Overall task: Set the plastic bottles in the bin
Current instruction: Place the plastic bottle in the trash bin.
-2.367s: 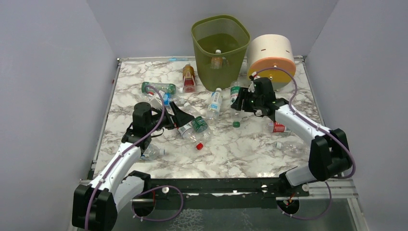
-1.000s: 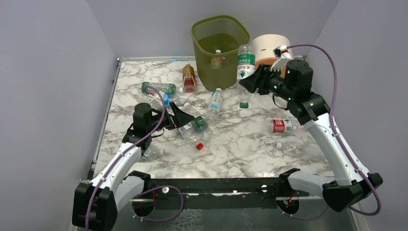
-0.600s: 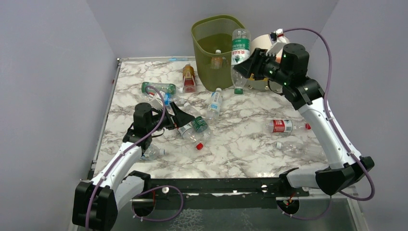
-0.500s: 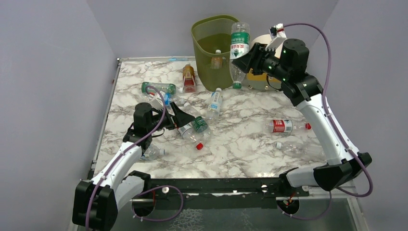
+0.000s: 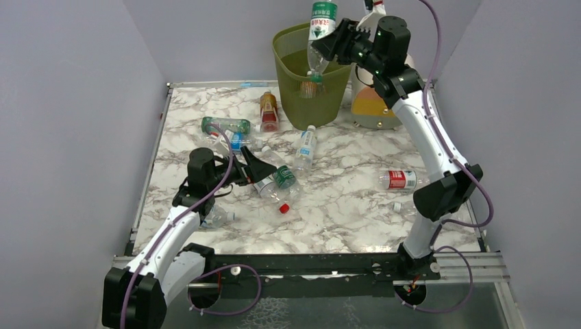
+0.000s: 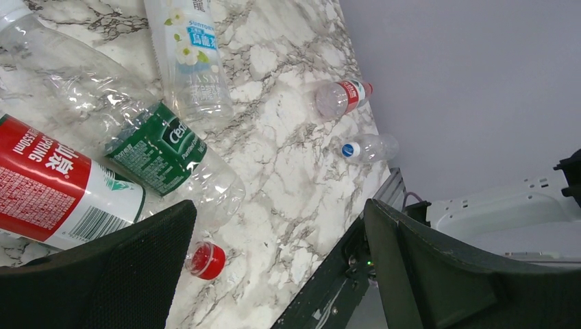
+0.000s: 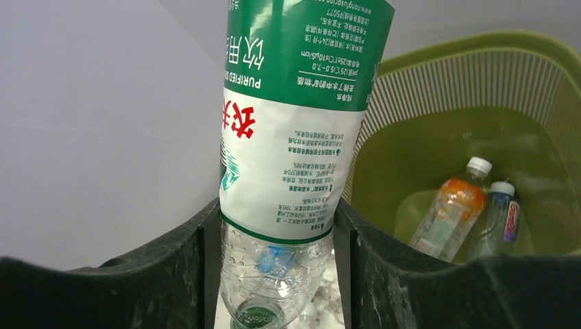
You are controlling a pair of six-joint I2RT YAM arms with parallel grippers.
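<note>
My right gripper (image 5: 334, 42) is shut on a clear green-label bottle (image 5: 319, 27), cap end down, held over the olive-green mesh bin (image 5: 344, 77); in the right wrist view the bottle (image 7: 294, 151) sits between the fingers above the bin (image 7: 438, 82), which holds an orange bottle (image 7: 449, 216) and a clear one (image 7: 500, 223). My left gripper (image 5: 255, 169) is open beside a red-label bottle (image 6: 48, 185) and a green-label bottle (image 6: 154, 151) on the table. More bottles lie around, such as an amber one (image 5: 268, 110) and a red-label one (image 5: 399, 179).
A cream drum with orange face (image 5: 373, 103) stands right of the bin, behind my right arm. A red-capped bottle and a small bottle (image 5: 401, 206) lie on the marble table (image 5: 342, 212). Grey walls enclose three sides.
My right arm has lifted the green-label bottle up and leftward from beside the drum to above the bin's opening. The left arm has not moved.
</note>
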